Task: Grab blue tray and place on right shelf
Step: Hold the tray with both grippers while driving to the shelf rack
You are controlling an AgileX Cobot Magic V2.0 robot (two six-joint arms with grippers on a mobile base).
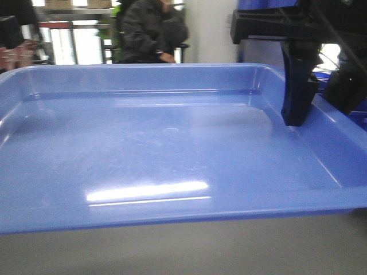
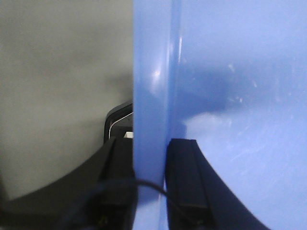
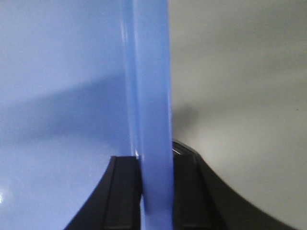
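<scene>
Wide, shallow blue tray (image 1: 172,149) across almost the whole front view: glossy light-blue plastic, rectangular, with rounded corners and walls sloping outward to a flat flared rim. Smooth floor, faintly scratched, with a long white streak of reflected light toward 6 o'clock. Below the near rim, a band of matte grey surface (image 1: 200,246); whether the tray rests on it or hangs just above, cannot tell.

At 2 o'clock in the front view, right gripper (image 1: 298,114): black, hard-edged, one blunt jaw reaching down inside the tray and touching the inner wall near the far right corner. From the right wrist view, right gripper (image 3: 156,160) clamped on the tray's side rim, with one flat black jaw on the inner face, one on the outer face, and the rim a straight blue strip running from 6 to 12 o'clock between them. Blurred pale grey on the 3 o'clock side, tray floor on the 9 o'clock side.

From the left wrist view, left gripper (image 2: 151,143) likewise pinched onto the opposite rim, with black jaws pressed against both faces, a thin dark cable curving across at 6 o'clock, tray floor toward 3 o'clock and grey blur toward 9 o'clock.

Beyond the far rim at 12 o'clock, a seated person (image 1: 152,28) in a dark padded jacket, out of focus.
</scene>
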